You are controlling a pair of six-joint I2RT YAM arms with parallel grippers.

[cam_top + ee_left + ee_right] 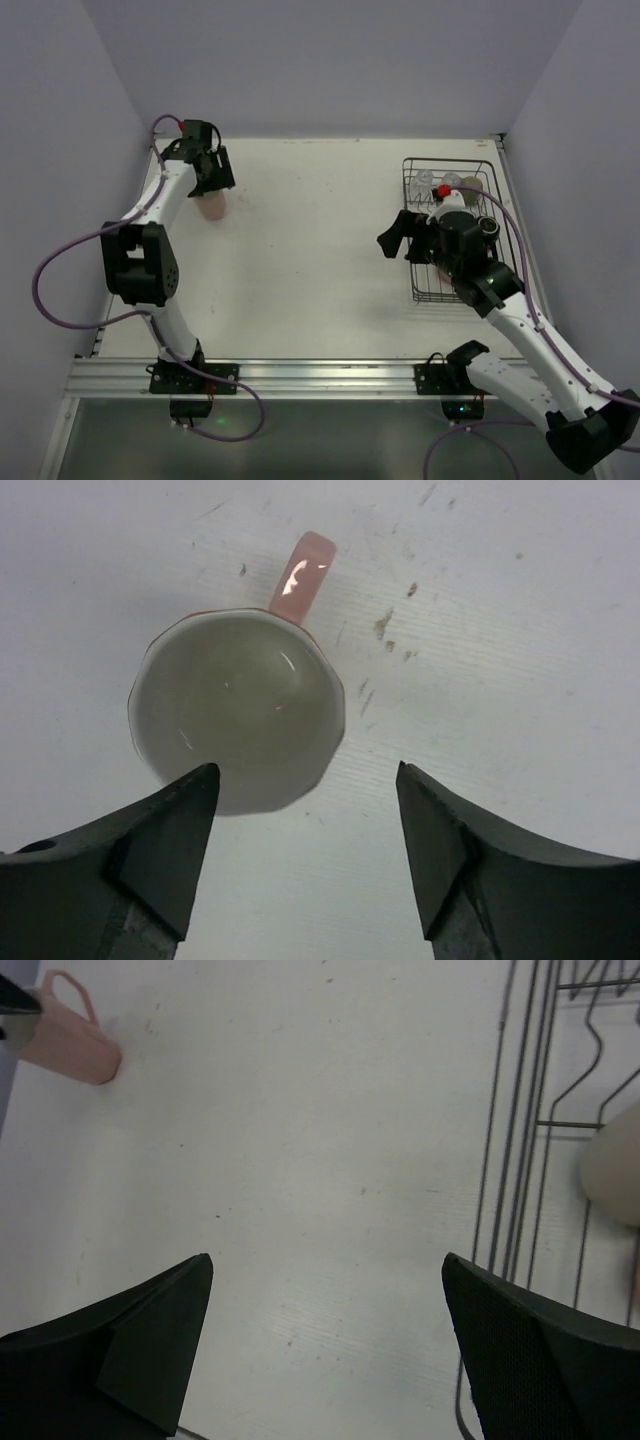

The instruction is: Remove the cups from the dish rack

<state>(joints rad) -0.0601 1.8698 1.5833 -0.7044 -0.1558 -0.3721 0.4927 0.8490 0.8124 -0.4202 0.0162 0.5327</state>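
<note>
At the far left of the tabletop (320, 260), a pink mug (240, 715) is seen standing upright, its pale inside facing up and its handle pointing away from the fingertips. The left fingers (150, 850) are held apart directly above it. One tip overlaps the rim in the left wrist view, but whether the rim is touched cannot be told, and the mug is not clamped. On the right side, the rack (450, 160) is set on the tabletop close to the right edge, well apart from the mug. Two clear glasses (426, 180) and a greyish cup (472, 186) are lodged along its far end. A beige cup (612, 1170) is glimpsed behind the wires in the right wrist view. The right fingers (140, 1340) are spread wide with nothing between them and are held over bare tabletop just beside the rack's left wall. The near half of the rack is largely hidden by the right arm.
</note>
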